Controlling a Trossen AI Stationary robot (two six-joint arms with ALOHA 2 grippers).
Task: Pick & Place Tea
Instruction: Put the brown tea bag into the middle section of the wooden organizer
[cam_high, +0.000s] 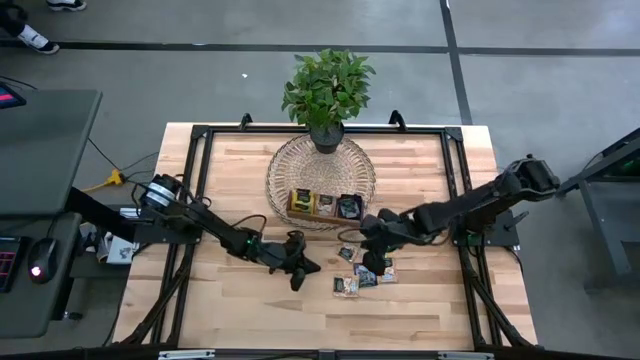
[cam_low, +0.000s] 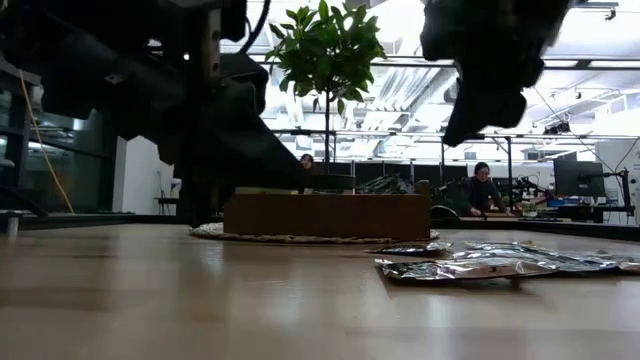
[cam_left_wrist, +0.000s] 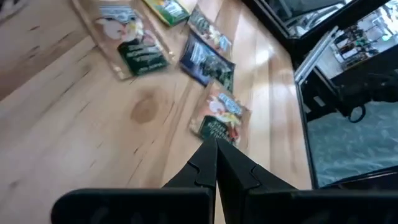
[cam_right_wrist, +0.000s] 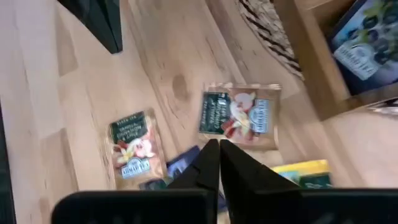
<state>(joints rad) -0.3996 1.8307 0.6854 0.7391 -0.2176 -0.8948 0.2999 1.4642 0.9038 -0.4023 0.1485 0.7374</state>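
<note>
Several tea sachets lie flat on the wooden table near its middle (cam_high: 362, 272); they show in the low view too (cam_low: 470, 266). One green-and-white sachet (cam_left_wrist: 216, 118) lies just ahead of my left gripper (cam_left_wrist: 216, 144), which is shut and holds nothing. My left gripper (cam_high: 297, 268) is left of the loose sachets. My right gripper (cam_high: 368, 240) hovers over them, shut and empty (cam_right_wrist: 219, 144), with a green-and-white sachet (cam_right_wrist: 239, 115) below it. A dark blue sachet (cam_right_wrist: 367, 37) lies in the brown wooden tray (cam_high: 325, 206).
The tray sits on a round woven mat (cam_high: 320, 180), with a potted plant (cam_high: 327, 90) at the mat's far edge. A black frame (cam_high: 200, 160) runs round the tabletop. Bare wood stretches along the near edge (cam_high: 300, 320). People sit in the room behind (cam_low: 485, 190).
</note>
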